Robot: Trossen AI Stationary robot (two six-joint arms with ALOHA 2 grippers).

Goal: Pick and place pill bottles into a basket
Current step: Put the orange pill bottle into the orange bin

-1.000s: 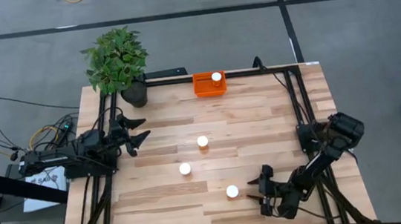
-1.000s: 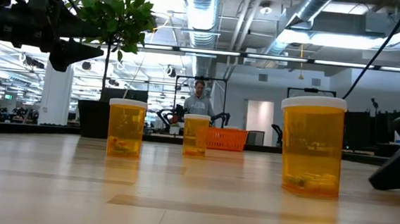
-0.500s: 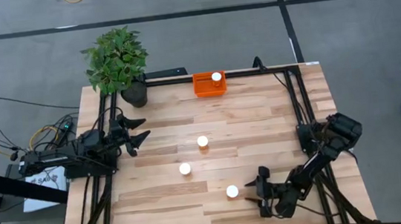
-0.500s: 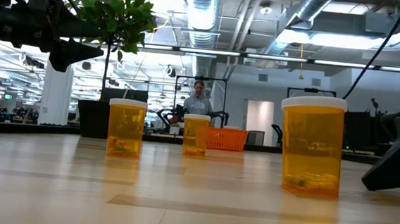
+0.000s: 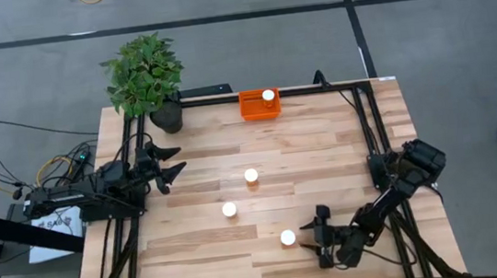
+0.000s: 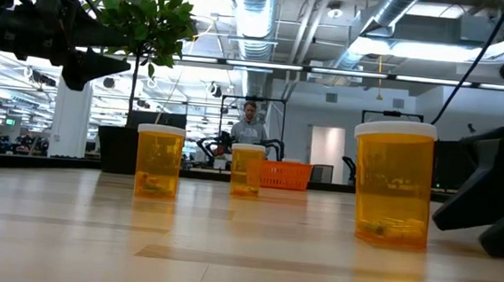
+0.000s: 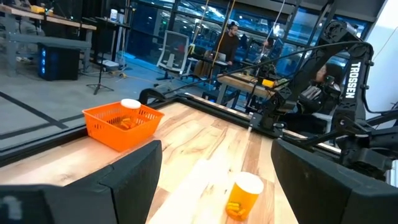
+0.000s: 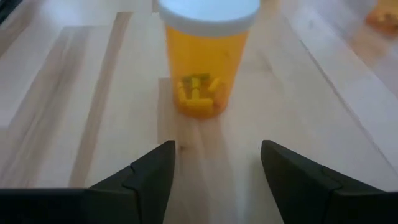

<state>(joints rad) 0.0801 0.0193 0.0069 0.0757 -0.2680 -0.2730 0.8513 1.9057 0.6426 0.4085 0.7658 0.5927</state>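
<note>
Watching my right gripper (image 5: 316, 241), I see its fingers (image 8: 149, 171) spread wide and low over the tabletop (image 5: 324, 150), empty, with the nearest pill bottle (image 5: 288, 238) standing upright just beyond the tips, at about nine o'clock from the gripper in the high view. No contact yet. My worry is the approach: the bottle looks light and tall for its base, so if I drive in off-centre one finger could clip the amber body and tip it or skid it across the wood before the other finger arrives. Closing too low might also scrape the tips on the tabletop.

Two more bottles stand free toward the middle, one (image 5: 229, 209) at roughly ten o'clock from the target and another (image 5: 251, 175) at eleven; a toppled bottle could roll into them. A fourth (image 5: 268, 94) already sits inside the basket (image 5: 250, 108) at the far edge, twelve o'clock. My left gripper (image 5: 169, 162) waits with its fingers parted at the left side, near the potted plant (image 5: 143, 74).
</note>
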